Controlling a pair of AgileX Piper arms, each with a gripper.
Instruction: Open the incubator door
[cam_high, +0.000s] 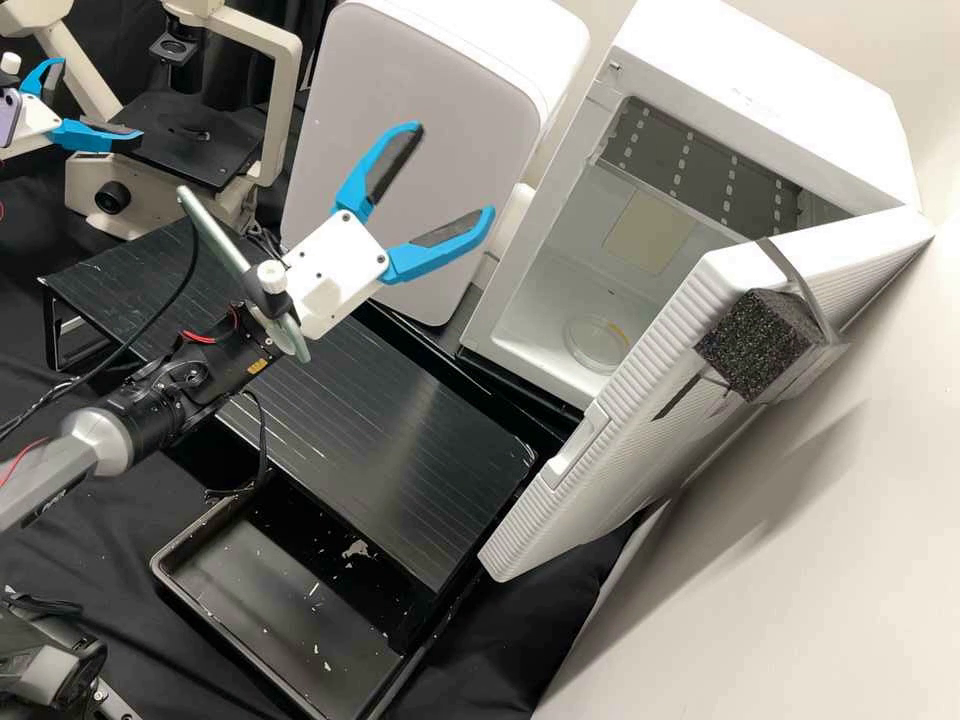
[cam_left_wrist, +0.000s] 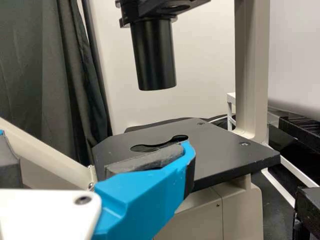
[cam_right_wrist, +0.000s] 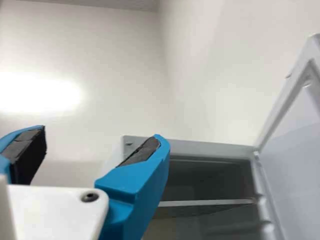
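White ribbed incubator door (cam_high: 650, 430) stands swung wide from the incubator (cam_high: 780, 100), which the right gripper (cam_high: 450, 170), fingers spread, hangs near and, swept carelessly, could knock shut; well apart from it, the left gripper (cam_high: 100, 100) also gapes.

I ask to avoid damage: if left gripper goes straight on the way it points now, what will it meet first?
Most likely the black microscope stage, which lies ahead of the left gripper. Depth is unclear, so it might instead pass slightly above.
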